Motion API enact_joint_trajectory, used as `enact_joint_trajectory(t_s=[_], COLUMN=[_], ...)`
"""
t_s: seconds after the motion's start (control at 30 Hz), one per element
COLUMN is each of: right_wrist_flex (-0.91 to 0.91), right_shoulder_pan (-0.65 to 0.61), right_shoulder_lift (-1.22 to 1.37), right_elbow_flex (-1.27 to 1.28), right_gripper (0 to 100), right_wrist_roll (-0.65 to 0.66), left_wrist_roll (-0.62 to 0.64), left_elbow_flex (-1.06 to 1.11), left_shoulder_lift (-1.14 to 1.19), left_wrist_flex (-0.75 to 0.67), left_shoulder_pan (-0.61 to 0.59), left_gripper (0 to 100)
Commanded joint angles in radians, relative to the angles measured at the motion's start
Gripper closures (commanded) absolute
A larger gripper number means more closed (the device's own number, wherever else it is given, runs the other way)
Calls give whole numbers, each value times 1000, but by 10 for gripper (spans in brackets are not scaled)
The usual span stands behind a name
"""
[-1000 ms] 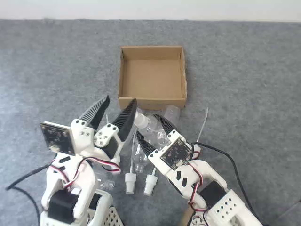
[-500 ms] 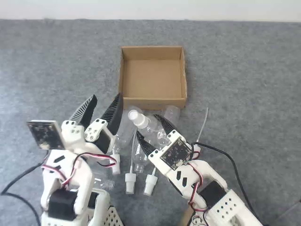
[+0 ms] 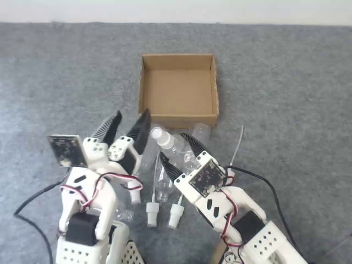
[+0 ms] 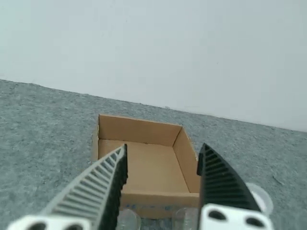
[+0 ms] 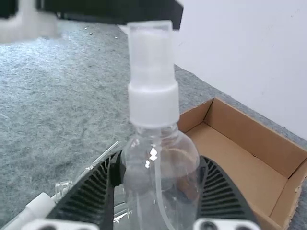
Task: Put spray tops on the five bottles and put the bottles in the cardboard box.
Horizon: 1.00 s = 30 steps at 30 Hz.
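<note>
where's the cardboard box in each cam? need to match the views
High view: cardboard box at upper centre, past both arms, open side up.
Left wrist view: straight ahead, framed between the fingers of the open left end effector.
Right wrist view: behind the spray-topped bottle gripped by the right end effector.
Shared landmark: the pale wall beyond the box's far side.

Cardboard box (image 3: 177, 119) rearmost; bottle (image 3: 166, 141) just before it, within right gripper (image 3: 174, 148); left gripper (image 3: 132, 114) alongside; spray tops (image 3: 152, 210) nearest the arms.
</note>
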Motion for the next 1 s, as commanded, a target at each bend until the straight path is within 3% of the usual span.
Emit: enact_joint_trajectory(t_s=[0.0,0.33,0.5,0.97], right_wrist_flex=[-22,-13,-13,-12], right_shoulder_pan=[36,59,59,59], right_shoulder_lift=[-25,-91,-159,-188], right_elbow_flex=[-83,-84,-48,-9], right_gripper=[902,902,902,902], right_wrist_roll=[-20,-21,-21,-21], left_wrist_roll=[8,8,0,-130], left_elbow_flex=[2,13,27,45], left_shoulder_lift=[-11,-11,-6,-11], left_wrist_flex=[-32,-34,-32,-26], left_shoulder_pan=[57,69,153,258], left_gripper=[779,779,779,779])
